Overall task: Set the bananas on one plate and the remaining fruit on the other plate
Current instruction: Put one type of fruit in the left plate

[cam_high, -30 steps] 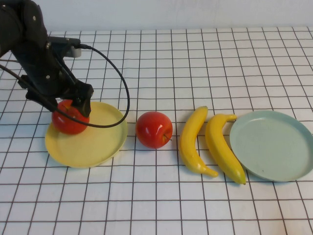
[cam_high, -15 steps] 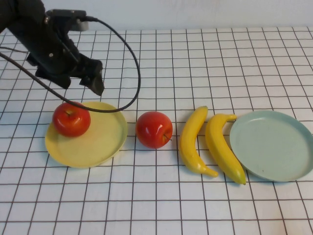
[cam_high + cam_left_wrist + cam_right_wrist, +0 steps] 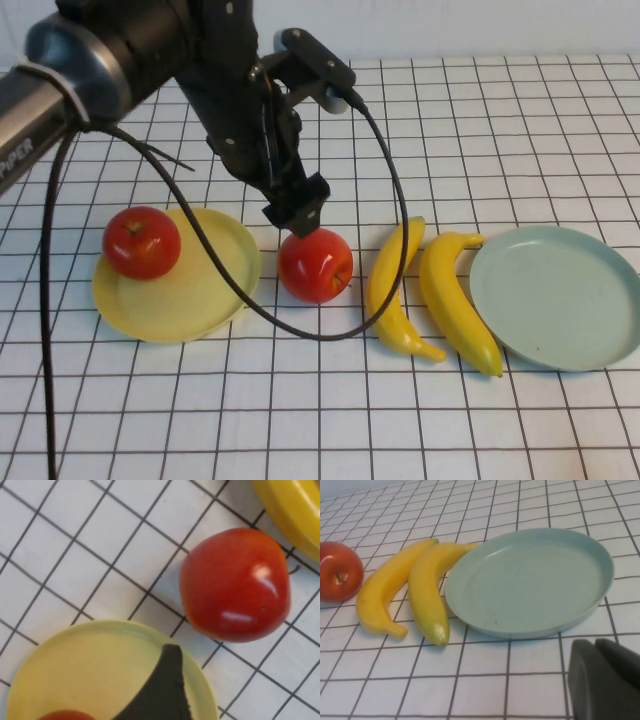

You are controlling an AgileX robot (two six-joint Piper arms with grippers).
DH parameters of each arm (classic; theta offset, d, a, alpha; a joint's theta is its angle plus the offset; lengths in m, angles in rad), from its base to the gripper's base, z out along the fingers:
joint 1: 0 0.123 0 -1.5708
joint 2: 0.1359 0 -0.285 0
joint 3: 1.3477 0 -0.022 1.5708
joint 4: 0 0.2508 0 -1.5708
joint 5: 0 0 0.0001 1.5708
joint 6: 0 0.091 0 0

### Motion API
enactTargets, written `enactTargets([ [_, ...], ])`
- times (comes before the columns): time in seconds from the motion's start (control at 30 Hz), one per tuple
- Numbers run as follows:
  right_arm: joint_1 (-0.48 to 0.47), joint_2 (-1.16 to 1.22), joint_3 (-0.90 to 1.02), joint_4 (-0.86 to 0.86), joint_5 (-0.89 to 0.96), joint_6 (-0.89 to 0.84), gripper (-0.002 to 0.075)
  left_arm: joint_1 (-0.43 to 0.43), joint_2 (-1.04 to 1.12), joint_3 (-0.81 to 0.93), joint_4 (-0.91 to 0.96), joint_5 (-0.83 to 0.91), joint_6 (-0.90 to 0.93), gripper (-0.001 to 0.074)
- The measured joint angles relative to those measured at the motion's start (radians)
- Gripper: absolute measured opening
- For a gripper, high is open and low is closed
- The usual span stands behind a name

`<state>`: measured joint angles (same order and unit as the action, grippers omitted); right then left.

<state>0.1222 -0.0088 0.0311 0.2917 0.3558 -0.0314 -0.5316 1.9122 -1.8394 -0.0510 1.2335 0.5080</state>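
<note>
One red apple (image 3: 141, 242) rests on the pale yellow plate (image 3: 190, 300), at its left side. The second apple (image 3: 315, 265) lies on the cloth just right of that plate. My left gripper (image 3: 296, 215) hangs open and empty right above this apple's back edge. In the left wrist view one dark finger (image 3: 162, 690) shows over the yellow plate (image 3: 90, 665), with the apple (image 3: 235, 585) beyond it. Two bananas (image 3: 393, 290) (image 3: 457, 300) lie side by side left of the blue-green plate (image 3: 555, 295). My right gripper (image 3: 596, 647) is shut, low over the cloth near the blue-green plate (image 3: 530, 580).
A white cloth with a black grid (image 3: 320, 420) covers the table. The left arm's black cable (image 3: 395, 230) loops down over the cloth in front of the loose apple and across the left banana. The right arm is outside the high view.
My left gripper has let go of the first apple on the yellow plate, risen, and swung right until it stands above the second apple. The right gripper has stayed put.
</note>
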Motion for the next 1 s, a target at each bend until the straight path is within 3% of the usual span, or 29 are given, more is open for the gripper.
enactTargets([
  [0.43,0.0,0.0,0.0,0.0,0.0,0.0,-0.0017,-0.161,0.041,0.0,0.113,0.0,0.007,0.0661],
  [0.63,0.0,0.0,0.0,0.0,0.0,0.0,-0.0017,-0.179,0.132,0.0,0.144,0.0,-0.022,0.055],
  [0.77,0.0,0.0,0.0,0.0,0.0,0.0,-0.0017,-0.179,0.159,0.0,0.175,-0.006,-0.072,0.0527],
  [0.9,0.0,0.0,0.0,0.0,0.0,0.0,-0.0017,-0.177,0.163,-0.005,0.205,-0.008,-0.13,0.0538],
  [1.0,0.0,0.0,0.0,0.0,0.0,0.0,-0.0017,-0.156,0.167,-0.032,0.189,-0.005,-0.173,0.0618],
])
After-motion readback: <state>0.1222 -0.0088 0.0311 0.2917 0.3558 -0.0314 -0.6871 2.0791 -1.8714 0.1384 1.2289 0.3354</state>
